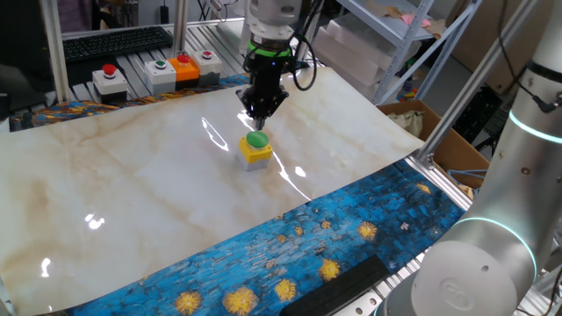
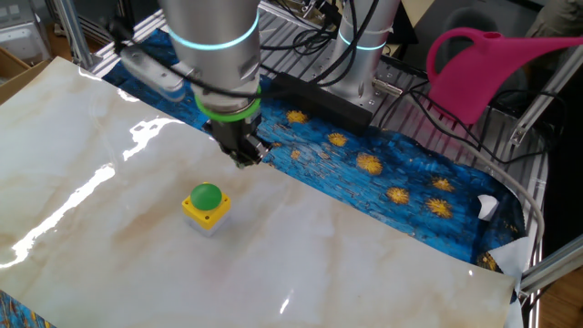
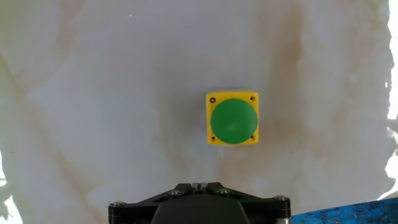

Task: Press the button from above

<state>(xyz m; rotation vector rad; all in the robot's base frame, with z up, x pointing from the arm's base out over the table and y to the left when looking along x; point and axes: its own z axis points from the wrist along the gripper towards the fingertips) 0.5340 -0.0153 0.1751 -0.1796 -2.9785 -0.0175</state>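
The button [image 1: 256, 140], green dome on a yellow box, sits mid-sheet on the marble-look table [image 1: 132, 202] w/ bare surface all round it; gripper [image 1: 262, 112] hangs above & apart from it, nothing between the two, tips too dark to tell if jaws are spread or together. At the table's far edge in one fixed view: grey-white boxes [image 1: 110, 79] w/ red/green buttons, an orange box [image 1: 184, 68] & a keyboard [image 1: 114, 41], all well apart from the button. The other fixed view shows a pink watering can [image 2: 474, 68] off past the blue starry cloth [image 2: 392, 173].
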